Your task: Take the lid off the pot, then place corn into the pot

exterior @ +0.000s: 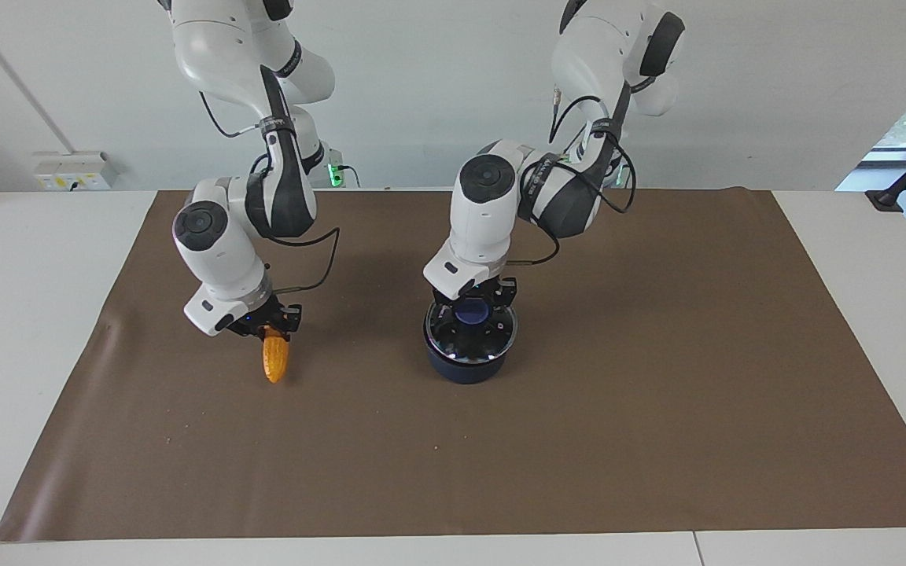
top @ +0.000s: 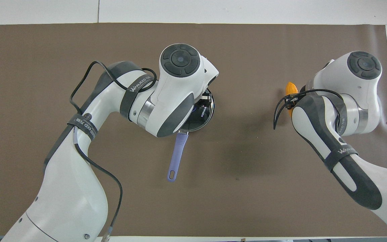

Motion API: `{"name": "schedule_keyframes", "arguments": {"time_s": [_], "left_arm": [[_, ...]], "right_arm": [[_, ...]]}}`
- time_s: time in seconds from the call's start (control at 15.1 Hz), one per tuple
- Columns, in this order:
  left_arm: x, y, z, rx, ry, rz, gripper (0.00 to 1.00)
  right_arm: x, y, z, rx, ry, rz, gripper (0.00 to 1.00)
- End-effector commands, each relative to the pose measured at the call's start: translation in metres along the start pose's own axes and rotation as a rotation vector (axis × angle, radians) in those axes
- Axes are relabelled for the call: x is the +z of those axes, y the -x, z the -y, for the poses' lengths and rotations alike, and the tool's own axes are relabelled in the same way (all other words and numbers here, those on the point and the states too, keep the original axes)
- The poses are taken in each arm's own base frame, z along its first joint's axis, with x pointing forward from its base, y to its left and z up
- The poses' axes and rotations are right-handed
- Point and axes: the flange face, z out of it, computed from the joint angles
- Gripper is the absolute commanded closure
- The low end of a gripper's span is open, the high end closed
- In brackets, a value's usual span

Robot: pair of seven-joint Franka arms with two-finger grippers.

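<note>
A wide brown paper mat (exterior: 657, 409) covers most of the white table (exterior: 36, 330), and both white Franka arms bend down over it.

The small dark navy-blue saucepan (exterior: 466, 365) sits on the mat near the middle of the table. In the overhead view its long, straight, lighter blue handle (top: 176, 158) points back toward the robots.

The round clear glass lid (exterior: 492, 334) with a metal rim rests on the pot's top, as wide as the pot itself. Its blue knob (exterior: 471, 312) stands at the centre.

The left gripper (exterior: 473, 303) is down on the lid, its black fingers (exterior: 507, 292) set on either side of the knob. I cannot tell whether they are already pressing against it. In the overhead view the left arm's wrist hides most of the lid and pot, leaving only a rim arc and the handle in sight.

The small yellow-orange toy corn cob (exterior: 274, 362), tapered with bumpy kernels, is toward the right arm's end of the mat, well apart from the pot. The right gripper (exterior: 270, 324) pinches its thicker end between the fingers, and the cob is held level above the mat, its tip pointing away from the robots. From overhead only the cob's orange end (top: 291, 88) peeks out beside the right wrist.
</note>
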Motion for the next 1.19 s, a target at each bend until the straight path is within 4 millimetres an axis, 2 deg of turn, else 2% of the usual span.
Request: {"name": "schedule_keyframes", "arguments": {"time_s": [0.0, 0.07, 0.13, 0.2, 0.26, 0.33, 0.46, 0.53, 0.6, 0.73, 0.86, 0.93, 1.12], "left_arm": [[-0.072, -0.002, 0.047, -0.076, 0.063, 0.019, 1.00], [-0.094, -0.006, 0.075, -0.108, 0.072, 0.014, 1.00], [-0.112, -0.011, 0.108, -0.142, 0.078, 0.009, 1.00], [-0.124, -0.019, 0.145, -0.159, 0.093, 0.010, 1.00], [-0.138, -0.024, 0.191, -0.164, 0.103, 0.012, 1.00], [-0.141, -0.030, 0.240, -0.160, 0.099, 0.029, 1.00], [-0.135, -0.034, 0.336, -0.123, 0.103, 0.036, 1.00], [-0.127, -0.031, 0.376, -0.105, 0.103, 0.034, 1.00], [-0.117, -0.027, 0.407, -0.106, 0.099, 0.035, 1.00], [-0.078, -0.021, 0.442, -0.109, 0.064, 0.033, 1.00], [-0.036, -0.016, 0.456, -0.118, 0.032, 0.015, 1.00], [-0.019, -0.011, 0.464, -0.131, 0.031, 0.003, 1.00], [0.007, -0.009, 0.466, -0.043, 0.006, 0.001, 1.00]], "right_arm": [[-0.001, -0.003, -0.002, 0.008, 0.015, 0.011, 1.00], [-0.004, -0.004, 0.001, 0.006, 0.013, 0.015, 1.00], [-0.021, -0.011, 0.014, 0.002, 0.000, 0.011, 1.00], [-0.046, -0.018, 0.046, 0.015, 0.003, 0.026, 1.00], [-0.069, -0.024, 0.084, 0.042, 0.016, 0.049, 1.00], [-0.095, -0.027, 0.120, 0.081, 0.026, 0.062, 1.00], [-0.126, -0.029, 0.166, 0.146, 0.024, 0.065, 1.00], [-0.132, -0.025, 0.196, 0.158, 0.005, 0.056, 1.00], [-0.132, -0.019, 0.231, 0.182, -0.028, 0.045, 1.00], [-0.137, -0.008, 0.294, 0.258, -0.096, -0.058, 1.00], [-0.110, 0.004, 0.347, 0.224, -0.091, -0.073, 1.00], [-0.098, 0.009, 0.363, 0.192, -0.067, -0.085, 1.00], [-0.068, 0.010, 0.367, 0.150, -0.015, -0.131, 1.00]]}}
